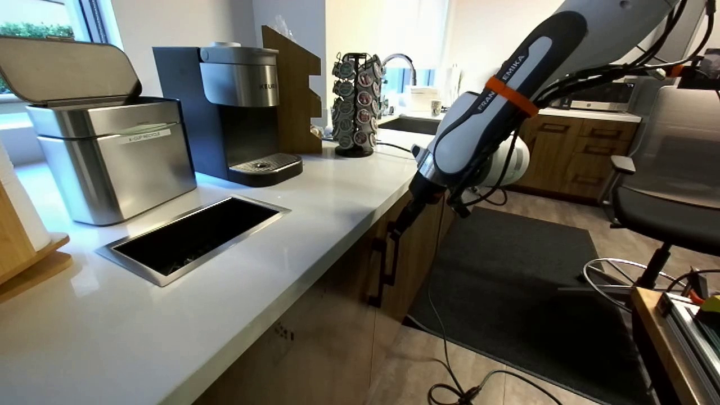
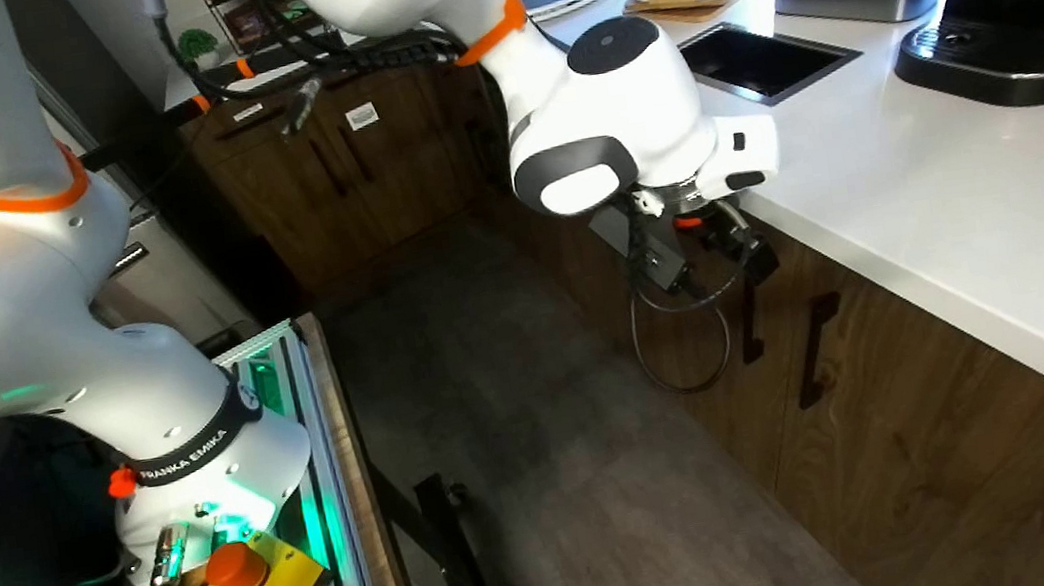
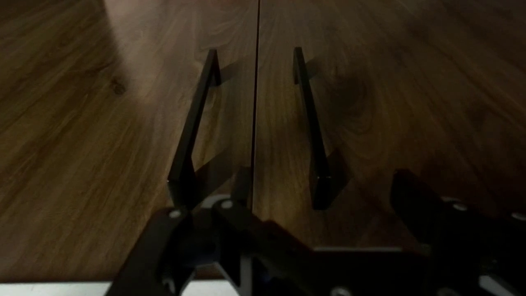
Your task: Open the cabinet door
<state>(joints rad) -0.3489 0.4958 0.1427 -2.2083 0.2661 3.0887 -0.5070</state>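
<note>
Clearly labelled FRANKA EMIKA, the arm (image 1: pixel 541 55) has its gripper (image 3: pixel 321 176) spread near the cabinet door's (image 3: pixel 402 102) handle (image 3: pixel 311 119)

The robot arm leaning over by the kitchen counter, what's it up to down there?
The robot arm is here to open a cabinet door under the counter. Its fingers are spread apart and, in the wrist view, appear on either side of that door's black handle, without gripping it. Whether they touch it, I can't tell. The door is shut, lined up with the matching door beside it, so the pulling is still to come.
</note>
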